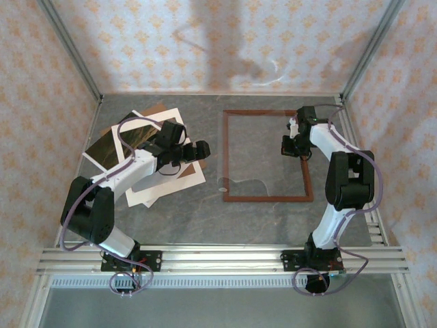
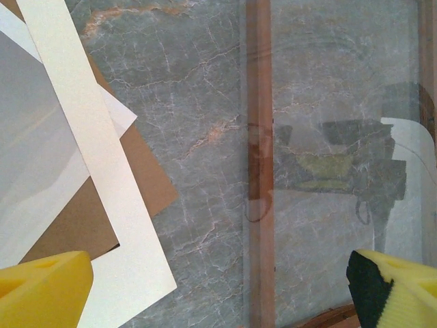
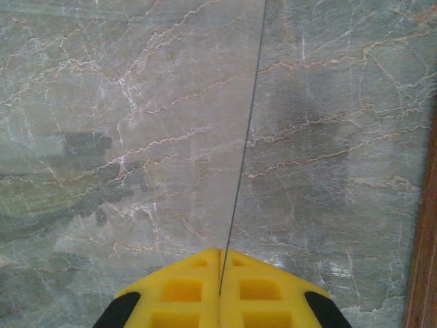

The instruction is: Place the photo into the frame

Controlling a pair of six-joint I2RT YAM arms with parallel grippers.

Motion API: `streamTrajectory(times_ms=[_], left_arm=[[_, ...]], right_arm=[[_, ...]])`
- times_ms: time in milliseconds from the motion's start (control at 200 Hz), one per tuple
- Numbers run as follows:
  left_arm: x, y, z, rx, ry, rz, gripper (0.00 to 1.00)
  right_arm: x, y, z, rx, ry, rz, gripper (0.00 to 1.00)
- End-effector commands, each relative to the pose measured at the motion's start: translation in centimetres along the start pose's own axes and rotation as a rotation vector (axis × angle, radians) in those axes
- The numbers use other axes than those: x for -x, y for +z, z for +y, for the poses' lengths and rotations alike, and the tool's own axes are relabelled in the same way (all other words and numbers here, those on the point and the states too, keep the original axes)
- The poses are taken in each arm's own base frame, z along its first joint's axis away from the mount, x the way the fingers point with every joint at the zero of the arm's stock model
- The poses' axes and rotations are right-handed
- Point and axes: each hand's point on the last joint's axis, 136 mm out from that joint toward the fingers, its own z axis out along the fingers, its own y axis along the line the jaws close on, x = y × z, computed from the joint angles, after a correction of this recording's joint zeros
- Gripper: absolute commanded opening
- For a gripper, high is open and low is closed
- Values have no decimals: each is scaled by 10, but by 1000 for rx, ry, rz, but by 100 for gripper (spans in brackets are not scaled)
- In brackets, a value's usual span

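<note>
progress: barely begun imo | photo (image 1: pixel 113 145) in pile at 9 o'clock of frame (image 1: pixel 266 198), frame w/o pic | L gripper (image 1: pixel 202 149) wide, nothing held | R gripper (image 3: pixel 220 256) pinched shut | todo: pick + seat

The right gripper (image 3: pixel 220 290) sits at 6 o'clock, its yellow fingers pressed together. A thin dark line (image 3: pixel 244 143) rises from their seam toward 12 o'clock across the grey-green marble table (image 3: pixel 136 102). The frame (image 3: pixel 423 225), reddish-brown wood, edges the view at 4 o'clock.
</note>
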Motion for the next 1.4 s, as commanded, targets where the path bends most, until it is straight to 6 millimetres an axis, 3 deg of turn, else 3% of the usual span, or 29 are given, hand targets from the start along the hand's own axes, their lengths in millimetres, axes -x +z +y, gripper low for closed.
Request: streamTrajectory(times_ms=[0, 1391], left_arm=[[-1, 2, -3, 14, 31, 15, 97], [-9, 7, -8, 17, 73, 47, 97]], right_arm=[[0, -12, -11, -58, 11, 0, 0], [11, -24, -29, -150, 3, -25, 0]])
